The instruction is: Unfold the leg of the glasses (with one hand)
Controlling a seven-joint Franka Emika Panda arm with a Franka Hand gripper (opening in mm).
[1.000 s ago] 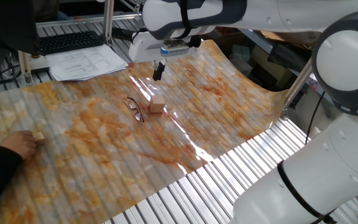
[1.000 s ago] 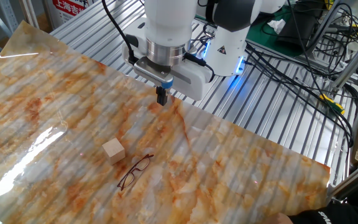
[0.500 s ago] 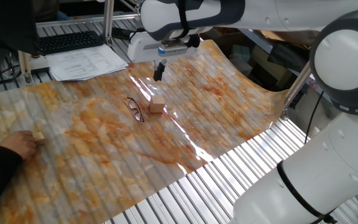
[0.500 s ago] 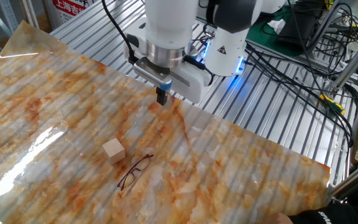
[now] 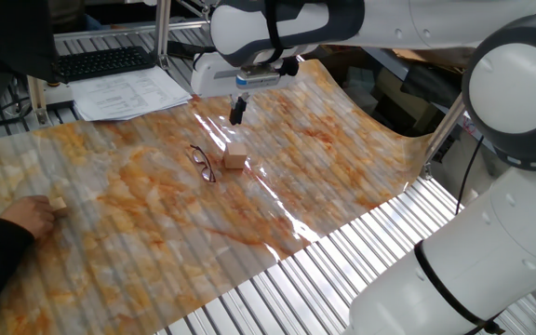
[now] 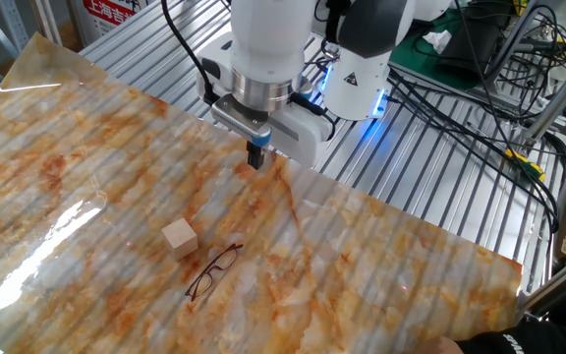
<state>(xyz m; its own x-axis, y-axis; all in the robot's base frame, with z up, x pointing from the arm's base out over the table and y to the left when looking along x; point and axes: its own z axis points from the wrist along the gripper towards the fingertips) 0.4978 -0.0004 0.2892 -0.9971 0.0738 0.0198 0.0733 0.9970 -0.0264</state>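
The glasses (image 5: 202, 162) lie folded on the orange-marbled sheet, a thin dark wire frame with clear lenses; they also show in the other fixed view (image 6: 211, 272). The leg lies along the frame and I cannot make it out separately. My gripper (image 5: 237, 113) hangs above the sheet behind the glasses, well apart from them, its two dark fingers pressed together and empty. In the other fixed view the gripper (image 6: 255, 158) is near the sheet's far edge.
A small tan wooden cube (image 5: 236, 158) sits just right of the glasses, also in the other fixed view (image 6: 179, 237). A person's hand (image 5: 28, 217) rests at the sheet's left edge by another small cube (image 5: 59, 203). Papers (image 5: 133, 91) and a keyboard (image 5: 100, 61) lie behind.
The gripper has hardly moved; the glasses, cube and hand have not moved.
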